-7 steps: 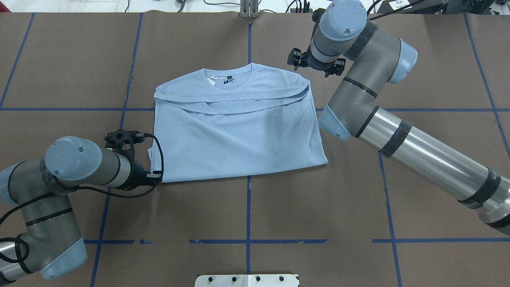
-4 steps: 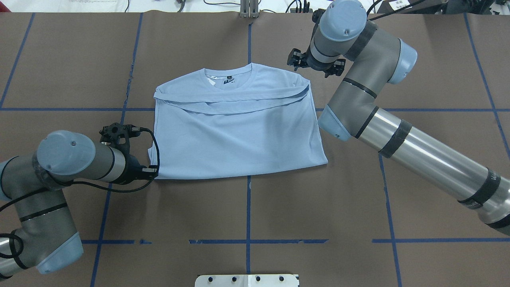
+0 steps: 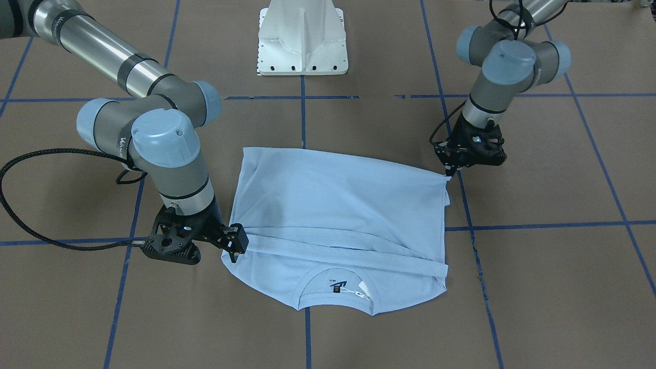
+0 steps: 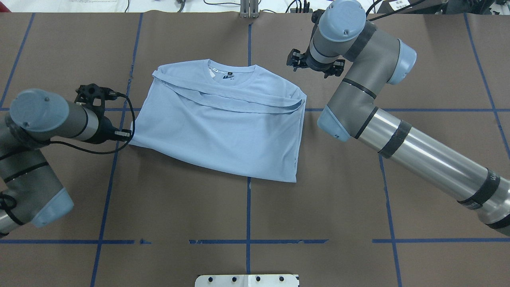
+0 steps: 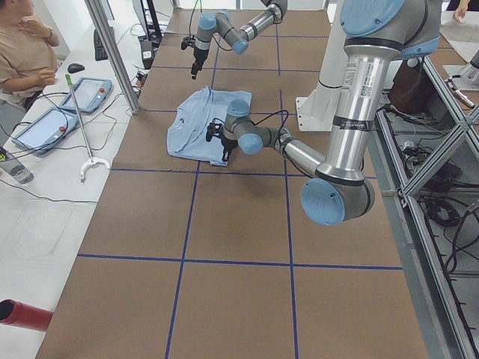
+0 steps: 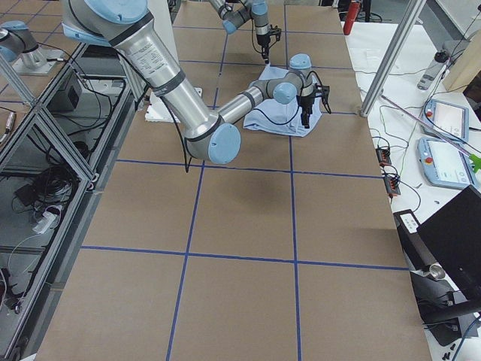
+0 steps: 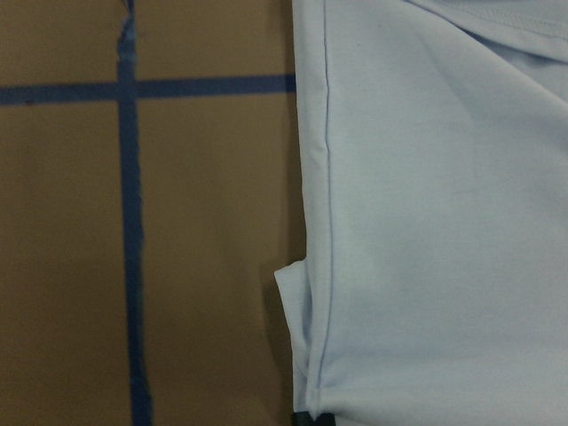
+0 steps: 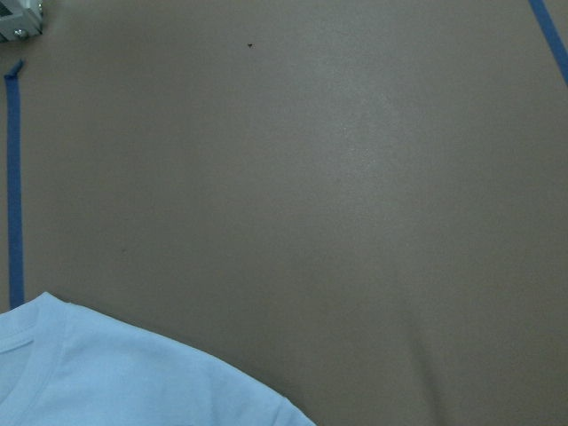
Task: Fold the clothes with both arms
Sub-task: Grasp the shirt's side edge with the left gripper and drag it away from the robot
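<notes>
Right gripper (image 3: 234,242): jaws wide open, fingers under its wrist overhead. Neck label (image 3: 335,286) lettering too small to read. Left wrist view crops the T-shirt (image 7: 426,222); left gripper (image 7: 312,418) a dark edge sliver.

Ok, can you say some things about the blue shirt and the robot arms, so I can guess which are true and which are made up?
1. The T-shirt is light blue. True.
2. Its sleeves stick out sideways. False: they are folded across the chest.
3. The left gripper is at a bottom corner of the shirt. True.
4. The tape lines on the table are red. False: they are blue.
5. The collar points towards the robot. False: it lies on the side far from the white base.
</notes>
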Robot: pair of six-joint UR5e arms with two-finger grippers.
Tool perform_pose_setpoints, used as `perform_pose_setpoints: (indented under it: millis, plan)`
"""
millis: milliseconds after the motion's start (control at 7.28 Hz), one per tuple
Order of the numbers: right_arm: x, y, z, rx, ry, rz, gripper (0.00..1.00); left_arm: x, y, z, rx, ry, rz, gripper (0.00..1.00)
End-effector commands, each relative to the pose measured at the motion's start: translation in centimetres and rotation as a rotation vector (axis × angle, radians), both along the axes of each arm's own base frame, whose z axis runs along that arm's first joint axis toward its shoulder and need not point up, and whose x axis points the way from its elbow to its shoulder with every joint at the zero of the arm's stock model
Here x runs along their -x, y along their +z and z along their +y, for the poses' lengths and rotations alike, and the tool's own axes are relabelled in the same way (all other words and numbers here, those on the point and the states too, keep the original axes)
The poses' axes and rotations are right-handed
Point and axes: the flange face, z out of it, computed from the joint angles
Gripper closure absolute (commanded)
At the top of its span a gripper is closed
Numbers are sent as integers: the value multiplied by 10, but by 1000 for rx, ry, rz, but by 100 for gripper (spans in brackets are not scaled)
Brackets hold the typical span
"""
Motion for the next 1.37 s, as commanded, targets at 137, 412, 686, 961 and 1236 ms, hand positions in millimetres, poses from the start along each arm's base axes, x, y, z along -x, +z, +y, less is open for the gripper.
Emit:
perform_pose_setpoints:
  millis: [137, 412, 686, 961, 1236]
  plan:
    - [1, -1, 0, -1, -1, -1, 0, 32, 35, -122, -108, -47, -180, 100]
    - [1, -1, 0, -1, -1, -1, 0, 38, 67, -201, -145, -108, -205, 100]
    - [-1, -5, 2, -4, 2, -8, 0, 31, 46, -253, -198, -173, -218, 100]
    - [4, -9, 5, -4, 1, -14, 0, 60, 60, -247, -265, -152, -227, 1]
    - [32, -17, 25, -4, -31, -20, 0, 79, 53, -231, -284, -95, -136, 0]
